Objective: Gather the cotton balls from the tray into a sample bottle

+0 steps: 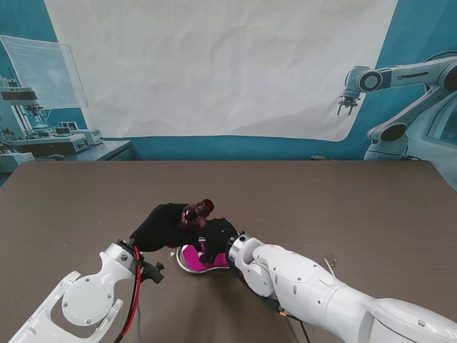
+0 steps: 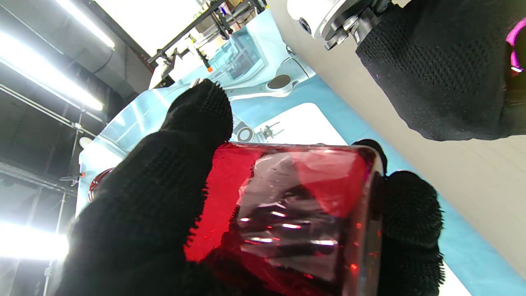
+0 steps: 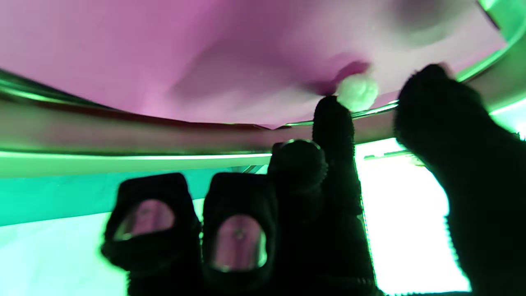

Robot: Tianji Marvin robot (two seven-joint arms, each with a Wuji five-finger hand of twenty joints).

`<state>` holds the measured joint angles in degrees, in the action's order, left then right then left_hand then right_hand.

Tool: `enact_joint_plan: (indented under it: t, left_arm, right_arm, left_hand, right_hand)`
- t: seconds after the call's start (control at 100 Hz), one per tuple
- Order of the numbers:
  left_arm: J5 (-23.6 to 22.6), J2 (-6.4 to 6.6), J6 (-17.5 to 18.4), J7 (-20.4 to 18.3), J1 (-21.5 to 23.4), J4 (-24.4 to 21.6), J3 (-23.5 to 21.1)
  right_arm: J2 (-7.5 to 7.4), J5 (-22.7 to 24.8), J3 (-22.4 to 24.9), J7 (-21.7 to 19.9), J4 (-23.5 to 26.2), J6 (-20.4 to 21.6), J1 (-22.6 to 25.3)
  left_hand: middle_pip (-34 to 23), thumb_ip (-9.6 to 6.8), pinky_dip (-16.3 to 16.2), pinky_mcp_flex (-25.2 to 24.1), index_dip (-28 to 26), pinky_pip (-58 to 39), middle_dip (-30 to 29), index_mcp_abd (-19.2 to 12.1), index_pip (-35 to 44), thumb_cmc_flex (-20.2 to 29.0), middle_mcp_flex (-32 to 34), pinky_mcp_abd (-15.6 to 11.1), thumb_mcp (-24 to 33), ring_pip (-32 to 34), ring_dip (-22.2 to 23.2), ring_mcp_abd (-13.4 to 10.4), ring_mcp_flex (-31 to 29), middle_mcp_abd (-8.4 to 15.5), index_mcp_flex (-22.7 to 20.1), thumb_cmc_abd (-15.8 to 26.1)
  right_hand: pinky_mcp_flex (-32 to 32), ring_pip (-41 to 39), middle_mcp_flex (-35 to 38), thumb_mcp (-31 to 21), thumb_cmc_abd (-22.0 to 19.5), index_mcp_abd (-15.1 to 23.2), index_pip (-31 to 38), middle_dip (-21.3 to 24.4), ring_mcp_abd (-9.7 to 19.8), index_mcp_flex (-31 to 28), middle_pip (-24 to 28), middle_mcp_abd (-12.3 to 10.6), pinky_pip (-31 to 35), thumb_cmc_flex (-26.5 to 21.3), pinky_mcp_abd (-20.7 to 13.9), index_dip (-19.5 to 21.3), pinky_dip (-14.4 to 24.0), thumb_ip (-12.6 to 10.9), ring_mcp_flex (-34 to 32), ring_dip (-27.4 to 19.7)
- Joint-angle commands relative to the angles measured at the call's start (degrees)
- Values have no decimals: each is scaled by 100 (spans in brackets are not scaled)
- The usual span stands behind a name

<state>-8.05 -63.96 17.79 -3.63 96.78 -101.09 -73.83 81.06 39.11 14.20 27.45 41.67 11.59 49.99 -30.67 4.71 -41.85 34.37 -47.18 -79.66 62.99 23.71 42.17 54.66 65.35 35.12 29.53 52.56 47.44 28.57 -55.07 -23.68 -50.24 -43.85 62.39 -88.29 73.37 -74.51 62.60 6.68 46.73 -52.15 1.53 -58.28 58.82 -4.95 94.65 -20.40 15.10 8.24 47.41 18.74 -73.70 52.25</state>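
Both my hands are crowding over the pink tray (image 1: pixel 189 261), close to me, with wide bare table (image 1: pixel 343 207) lying open farther out and to both sides.

My left hand (image 1: pixel 161 226) is gripping the red sample bottle (image 1: pixel 196 211) with fingers wrapped round it, tilted up over the tray. My right hand (image 1: pixel 218 239) is reaching down into the tray, two fingers curled, one fingertip (image 3: pixel 331 113) touching a cotton ball (image 3: pixel 356 92) near the rim; thumb apart, nothing held yet.
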Motion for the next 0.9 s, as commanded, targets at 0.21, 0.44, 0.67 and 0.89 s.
enact_joint_plan:
  t: [0.21, 0.44, 0.67, 0.89]
  left_arm:
    - [2, -15, -10, -83, 13, -2, 18]
    - [4, -14, -9, -89, 24, -6, 11]
    - [20, -13, -19, -101, 18, -3, 22]
    - [15, -10, -42, -114, 37, -17, 6]
  right_arm:
    - [81, -19, -70, -33, -179, 102, 23]
    - [63, -53, -87, -173, -169, 125, -5]
    - [97, -95, -122, -221, -260, 227, -36]
    - [190, -120, -191, -135, -484, 364, -82]
  left_hand:
    - [-69, -102, -207, -57, -127, -558, 60, -826, 1029, 1577, 327, -557, 2043, 407, 161, 113, -177, 213, -906, 2664]
    - [-72, -100, -207, -57, -130, -558, 66, -837, 1033, 1576, 329, -557, 2039, 409, 161, 104, -178, 208, -907, 2665]
    - [-71, -102, -207, -57, -129, -558, 63, -838, 1031, 1577, 329, -557, 2036, 409, 161, 104, -178, 209, -901, 2669]
    - [-69, -103, -205, -64, -127, -554, 59, -839, 1030, 1577, 328, -558, 2033, 405, 159, 103, -170, 209, -902, 2670]
  right_hand:
    - [260, -456, 534, -98, 64, 218, 1063, -96, 15, -135, 53, -119, 288, -453, 220, -881, -70, 590, -164, 163]
    - [261, -465, 542, -97, -123, 51, 1064, -111, 16, -63, 48, -115, 293, -501, 229, -975, -70, 535, -165, 167]
    - [265, -557, 630, -109, -438, 163, 1402, -204, -5, -331, 154, -61, 314, -687, 253, -936, -62, 436, -164, 201]
    - [278, -600, 701, -168, -285, 117, 1630, -239, 21, -572, 151, -26, 359, -785, 221, -886, -52, 429, -164, 218]
